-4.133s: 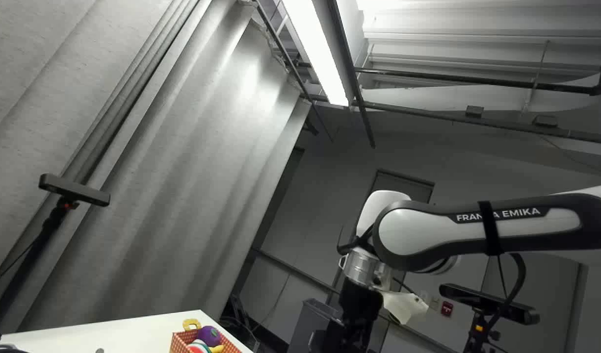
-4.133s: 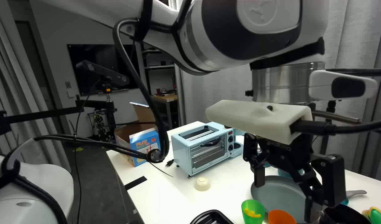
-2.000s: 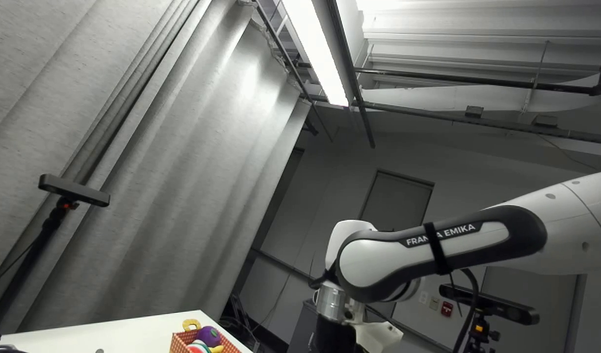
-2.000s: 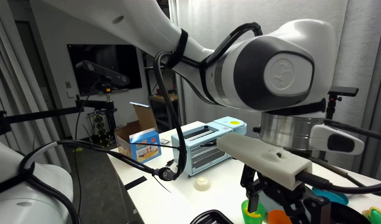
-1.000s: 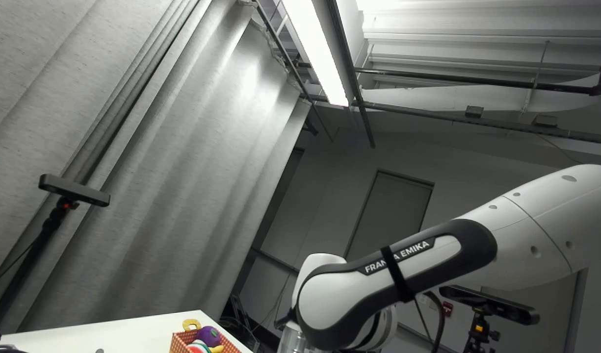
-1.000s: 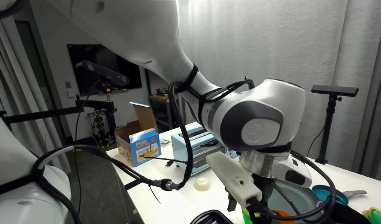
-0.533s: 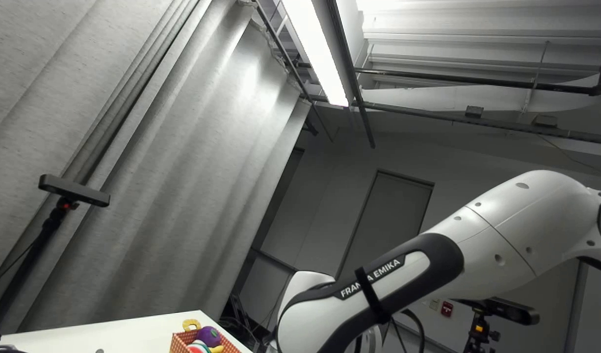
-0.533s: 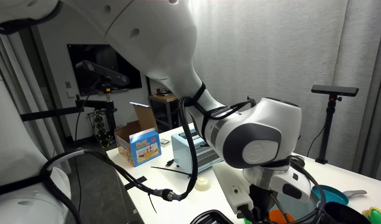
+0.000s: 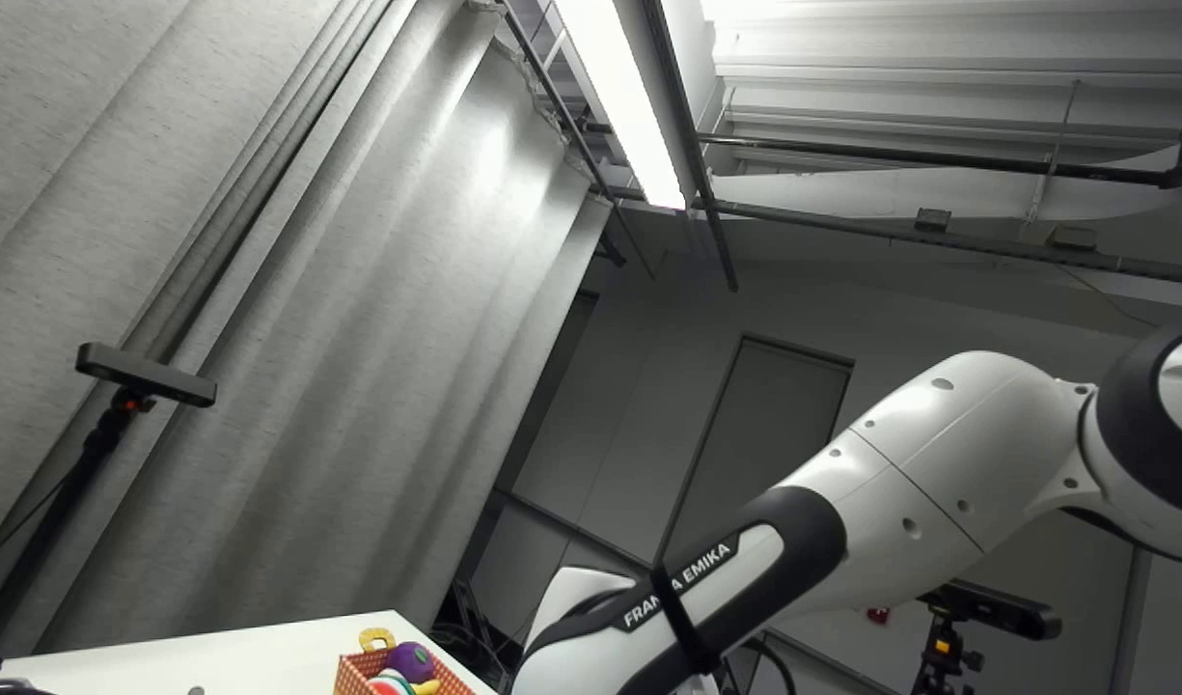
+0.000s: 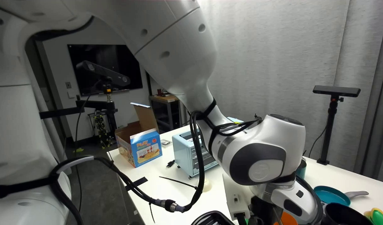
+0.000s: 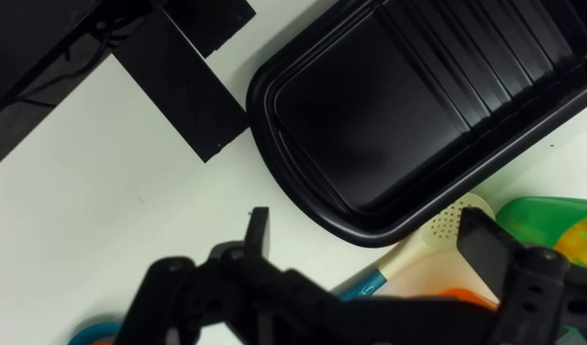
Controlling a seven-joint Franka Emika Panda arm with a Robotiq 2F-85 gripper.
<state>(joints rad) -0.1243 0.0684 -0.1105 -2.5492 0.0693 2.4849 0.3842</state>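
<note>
Gripper (image 11: 366,227) spread wide, nothing between its fingers, near the rounded end of the glossy black ribbed tray (image 11: 370,120). Cream perforated spatula with teal handle (image 11: 403,256) lies just beside the tray. Judged best: move slowly, fingertips clear of tray rim and green plastic cup (image 11: 528,223).

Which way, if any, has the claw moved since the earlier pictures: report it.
Yes: the claw has moved down and leftward, toward the black tray, in an exterior view.
</note>
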